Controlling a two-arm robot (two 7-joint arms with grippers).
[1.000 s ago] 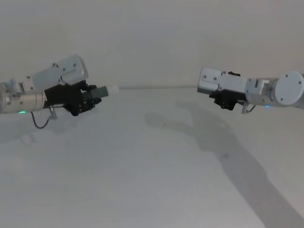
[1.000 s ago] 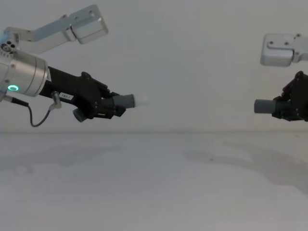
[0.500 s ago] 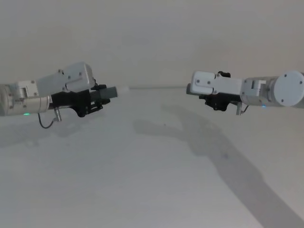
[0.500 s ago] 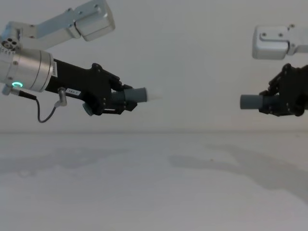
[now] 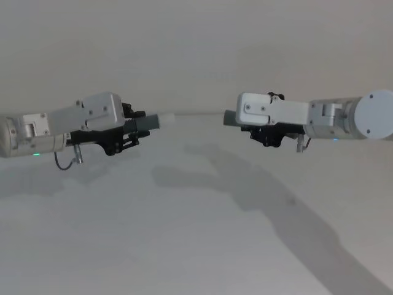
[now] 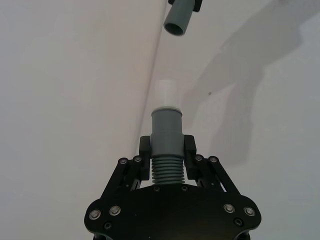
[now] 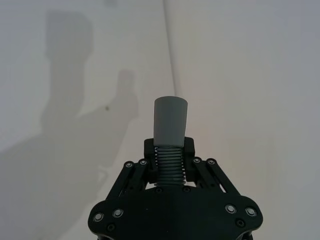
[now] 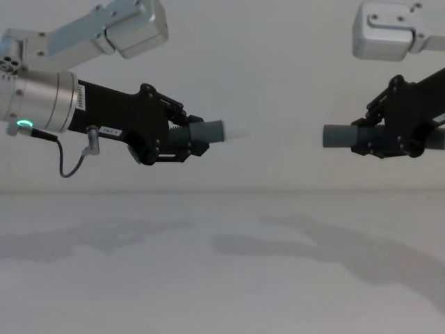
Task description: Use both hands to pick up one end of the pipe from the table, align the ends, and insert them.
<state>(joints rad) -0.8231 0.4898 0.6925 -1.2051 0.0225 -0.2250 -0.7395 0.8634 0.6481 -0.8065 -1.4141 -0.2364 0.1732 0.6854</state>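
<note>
**Pipe pieces held aloft, ends facing**

Above the table, the left gripper, mid-left of frame, clamps the tipped piece. Its axis is near-horizontal, with the whitish tip pointing right. The right gripper, mid-right, clamps the cuffed piece, which points left. The ends are apart.

- The left tool is black plastic, made of thin bars joined like little links.
- The right tool is black too and has the same shape.
- Small shiny screws dot the black base of each tool.
- A tiny white label with dark marks sits on the side of the left tool.
- The left wrist is a fat silver tube with a green ring light.
- A thin black cable loops under that wrist.
- A light grey box with round corners sits by each tool.
- The right arm has a big round white cap.
</note>
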